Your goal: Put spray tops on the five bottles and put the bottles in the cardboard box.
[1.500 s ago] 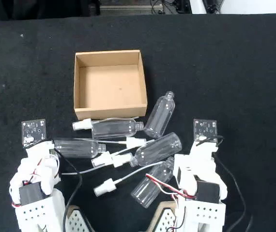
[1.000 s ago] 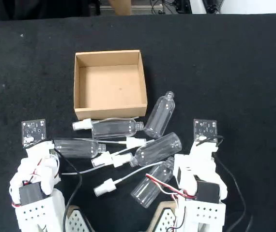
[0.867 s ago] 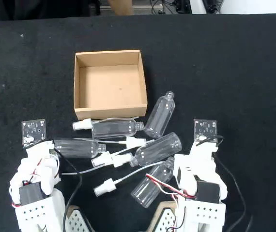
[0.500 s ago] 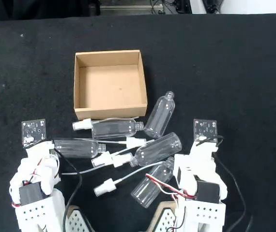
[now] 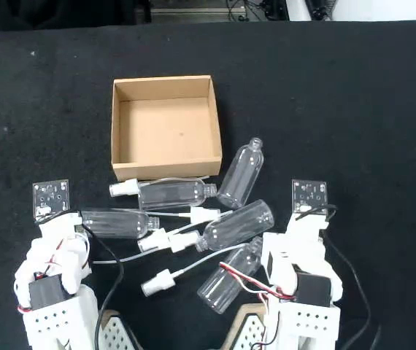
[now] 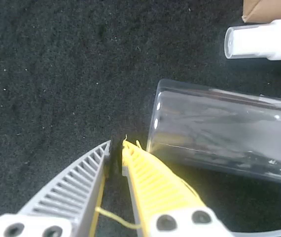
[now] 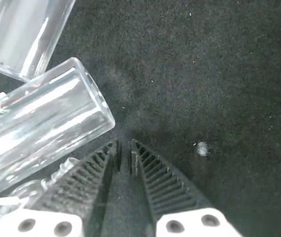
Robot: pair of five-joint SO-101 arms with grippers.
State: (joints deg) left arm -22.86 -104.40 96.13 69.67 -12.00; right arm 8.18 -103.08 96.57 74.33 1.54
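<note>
Cardboard box [image 5: 166,171] sits on black cloth table [image 5: 339,109], bare floor showing; cables [image 5: 244,9] past table edge behind box. Five clear bottles [image 5: 171,194] lie jumbled just in front of box, white spray tops [image 5: 124,189] scattered among them. L gripper [image 6: 115,148] & R gripper [image 7: 123,145], further front of box, beside bottle bases: jaws nearly closed, holding nothing.

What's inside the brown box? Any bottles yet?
Just its bare brown floor. The cardboard box is open on top, and no bottle is in it yet. The bottles lie on the black table beside it. The table under the box is covered.
</note>
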